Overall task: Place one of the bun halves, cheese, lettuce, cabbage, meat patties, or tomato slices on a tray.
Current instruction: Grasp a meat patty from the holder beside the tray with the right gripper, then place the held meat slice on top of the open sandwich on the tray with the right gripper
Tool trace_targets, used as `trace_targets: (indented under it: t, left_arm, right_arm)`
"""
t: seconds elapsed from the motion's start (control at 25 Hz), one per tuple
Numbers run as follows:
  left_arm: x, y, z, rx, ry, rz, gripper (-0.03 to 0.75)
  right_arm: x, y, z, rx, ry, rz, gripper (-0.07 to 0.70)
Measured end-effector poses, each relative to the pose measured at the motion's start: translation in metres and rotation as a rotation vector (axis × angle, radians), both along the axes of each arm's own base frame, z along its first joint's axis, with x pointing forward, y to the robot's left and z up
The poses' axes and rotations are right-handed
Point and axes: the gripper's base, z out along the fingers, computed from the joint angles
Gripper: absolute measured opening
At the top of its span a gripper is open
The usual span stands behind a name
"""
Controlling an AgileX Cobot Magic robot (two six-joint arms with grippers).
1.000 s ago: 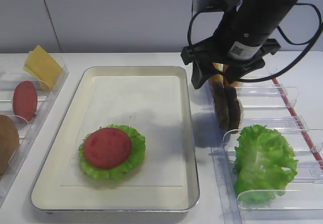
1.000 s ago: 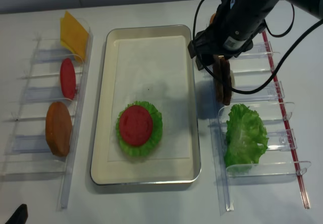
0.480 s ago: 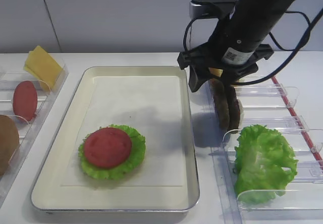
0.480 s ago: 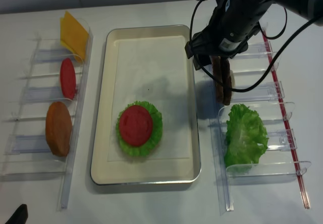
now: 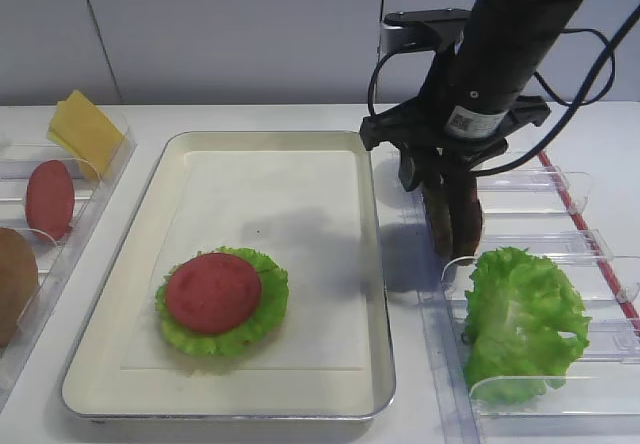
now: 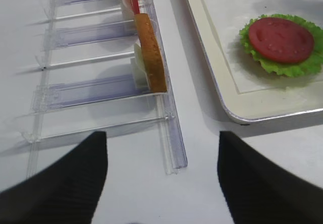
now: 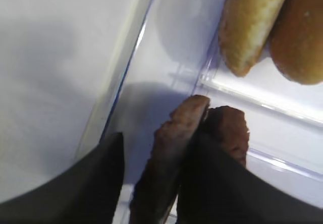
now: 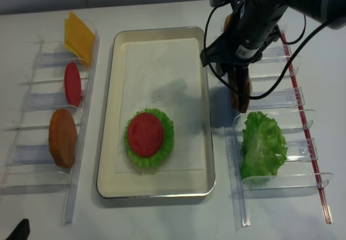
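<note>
My right gripper (image 5: 447,186) is down in the right rack with its jaws either side of the nearer of two upright dark meat patties (image 5: 452,220). In the right wrist view, one finger (image 7: 101,178) stands a little off that patty (image 7: 169,156) and the other sits between it and the second patty (image 7: 233,128). The gripper (image 7: 160,151) is still open. Bun halves (image 7: 250,24) lie beyond. The tray (image 5: 381,264) holds a tomato slice (image 5: 212,292) on lettuce (image 5: 268,316). My left gripper (image 6: 161,183) hangs open over bare table.
The left rack (image 8: 81,159) holds cheese (image 5: 85,129), a tomato slice (image 5: 49,199) and a bun half (image 8: 62,137). A lettuce leaf (image 5: 520,319) fills the right rack (image 5: 560,384) just in front of the patties. The tray's far half (image 5: 270,189) is bare liner.
The right gripper has come down lower over the patties and its jaws have narrowed around the nearer patty. The food on the tray has not moved.
</note>
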Motion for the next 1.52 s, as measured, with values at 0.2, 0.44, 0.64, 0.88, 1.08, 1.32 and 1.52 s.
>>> trace_targets:
  t: [0.2,0.44,0.64,0.88,1.08,1.32,1.52]
  left_arm:
    - [0.0,0.0,0.0,0.0,0.0,0.0,0.471]
    - [0.0,0.0,0.0,0.0,0.0,0.0,0.471]
    - [0.0,0.0,0.0,0.0,0.0,0.0,0.471]
    - [0.0,0.0,0.0,0.0,0.0,0.0,0.471]
    - [0.0,0.0,0.0,0.0,0.0,0.0,0.471]
    - [0.0,0.0,0.0,0.0,0.0,0.0,0.471]
    - [0.0,0.0,0.0,0.0,0.0,0.0,0.471]
  right_arm:
    - [-0.001,-0.002,-0.001,-0.014,0.014,-0.013,0.27]
    - [-0.003,-0.003,0.001,-0.022,0.021,-0.022,0.168]
    - [-0.009,-0.006,0.019,-0.013,-0.007,-0.02,0.168]
    - [-0.033,-0.015,0.075,0.079,-0.145,-0.026,0.168]
    - [-0.055,-0.017,0.099,0.21,-0.233,-0.017,0.168]
    - [-0.087,-0.012,0.075,0.482,-0.289,0.02,0.168]
    - [-0.101,-0.005,0.055,0.685,-0.269,0.031,0.168]
